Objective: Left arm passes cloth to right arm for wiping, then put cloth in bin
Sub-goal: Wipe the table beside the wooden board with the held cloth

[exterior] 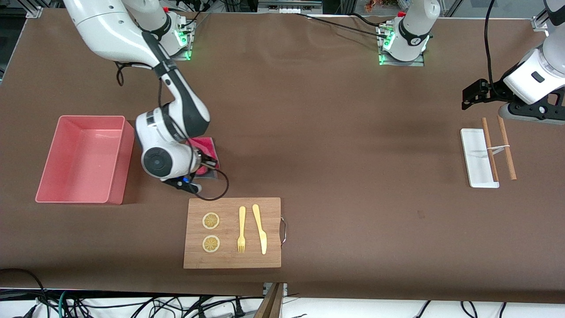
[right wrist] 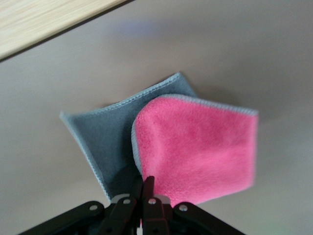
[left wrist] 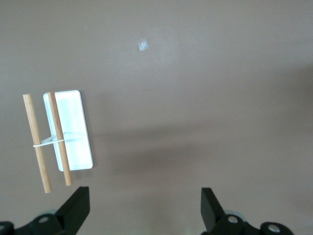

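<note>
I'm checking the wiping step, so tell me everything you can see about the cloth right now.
The cloth is a small fuzzy towel, crimson-pink on one face and grey on the other, with a stitched grey edge. It is folded over so that both faces show. It is held above the brown table between the bin and the wooden cutting board, farther from the front camera than the board. The right gripper is shut on its edge, and the right arm's wrist hides part of it in the front view.

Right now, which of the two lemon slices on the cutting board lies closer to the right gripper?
The lemon slice farther from the front camera; the other slice lies nearer it. The right gripper is shut on the cloth.
</note>
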Controlling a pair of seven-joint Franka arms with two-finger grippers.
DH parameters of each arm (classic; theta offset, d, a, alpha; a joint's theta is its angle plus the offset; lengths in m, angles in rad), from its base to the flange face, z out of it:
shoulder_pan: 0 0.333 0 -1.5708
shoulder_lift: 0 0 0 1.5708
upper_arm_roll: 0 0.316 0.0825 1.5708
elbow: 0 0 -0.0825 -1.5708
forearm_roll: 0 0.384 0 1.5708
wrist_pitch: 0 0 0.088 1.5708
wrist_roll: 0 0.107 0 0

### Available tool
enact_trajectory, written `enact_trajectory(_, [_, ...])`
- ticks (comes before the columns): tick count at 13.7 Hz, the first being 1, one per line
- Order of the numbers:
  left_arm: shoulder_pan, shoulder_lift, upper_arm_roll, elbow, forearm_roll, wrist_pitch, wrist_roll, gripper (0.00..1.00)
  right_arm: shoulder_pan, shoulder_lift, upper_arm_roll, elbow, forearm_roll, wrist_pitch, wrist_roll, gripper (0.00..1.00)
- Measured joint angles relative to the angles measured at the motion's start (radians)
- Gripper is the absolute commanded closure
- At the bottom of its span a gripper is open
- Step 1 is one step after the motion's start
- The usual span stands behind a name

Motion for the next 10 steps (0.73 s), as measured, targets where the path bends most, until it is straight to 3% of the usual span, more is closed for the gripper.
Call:
enact_trajectory(5, [0.000,0.000,0.001,0.000,0.000,0.000,0.000,0.00,0.030,0.038,0.151,-0.001,0.000,0.206,0.293,1.00])
enact_trajectory(10, [0.000,0.000,0.001,0.000,0.000,0.000,0.000,0.00,0.049,0.062,0.226,-0.002,0.000,0.352,0.476,1.00])
